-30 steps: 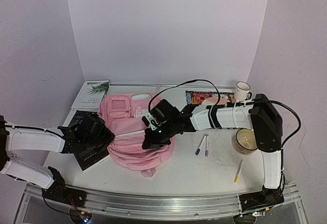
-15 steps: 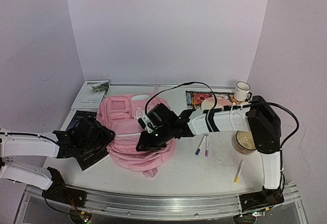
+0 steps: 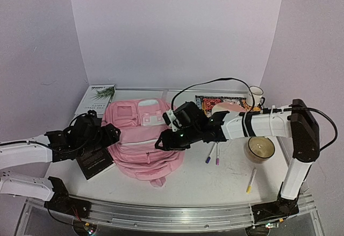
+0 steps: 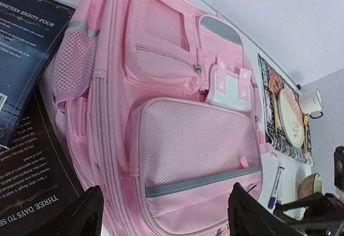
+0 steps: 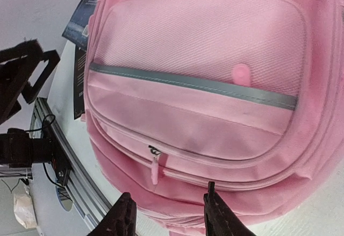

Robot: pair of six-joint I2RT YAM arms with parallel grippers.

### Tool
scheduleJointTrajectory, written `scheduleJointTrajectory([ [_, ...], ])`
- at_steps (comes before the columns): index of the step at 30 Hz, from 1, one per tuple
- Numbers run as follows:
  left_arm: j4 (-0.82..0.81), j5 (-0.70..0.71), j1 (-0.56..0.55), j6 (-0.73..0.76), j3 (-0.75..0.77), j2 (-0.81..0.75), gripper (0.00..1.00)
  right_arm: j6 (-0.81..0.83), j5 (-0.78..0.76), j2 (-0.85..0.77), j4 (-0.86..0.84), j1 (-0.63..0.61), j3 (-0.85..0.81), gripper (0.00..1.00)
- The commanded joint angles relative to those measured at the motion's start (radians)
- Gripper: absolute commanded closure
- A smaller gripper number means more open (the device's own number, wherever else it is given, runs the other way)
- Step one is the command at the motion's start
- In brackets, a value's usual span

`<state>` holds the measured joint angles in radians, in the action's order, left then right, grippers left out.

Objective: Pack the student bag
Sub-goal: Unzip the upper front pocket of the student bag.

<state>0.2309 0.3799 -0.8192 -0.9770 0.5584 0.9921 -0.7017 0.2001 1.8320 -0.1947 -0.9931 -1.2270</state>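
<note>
left hand [image 4: 167,217] is seen with its fingers spread wide and nothing clamped between them; it is held at the left edge of the large soft pink fabric backpack [image 3: 141,149]. right hand [image 5: 166,214] is likewise parted and empty, poised just above the backpack's lower front pocket. the backpack is laid flat, front pockets up, left of centre on the white surface [image 3: 215,185]. a dark paperback book [image 3: 95,165] is seen just beside its left edge. two purple-capped markers [image 3: 212,153] are laid near its right side.
</note>
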Motion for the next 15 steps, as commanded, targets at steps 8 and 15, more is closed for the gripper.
scheduleJointTrajectory([
  [8, 0.046, 0.000, -0.167, 0.039, 0.142, 0.123, 0.20, -0.150, -0.075, -0.025, -0.126, 0.066, 0.112, 0.44],
  [15, 0.060, 0.098, -0.285, -0.027, 0.222, 0.279, 0.26, -0.208, -0.068, 0.042, -0.185, 0.085, 0.104, 0.44],
])
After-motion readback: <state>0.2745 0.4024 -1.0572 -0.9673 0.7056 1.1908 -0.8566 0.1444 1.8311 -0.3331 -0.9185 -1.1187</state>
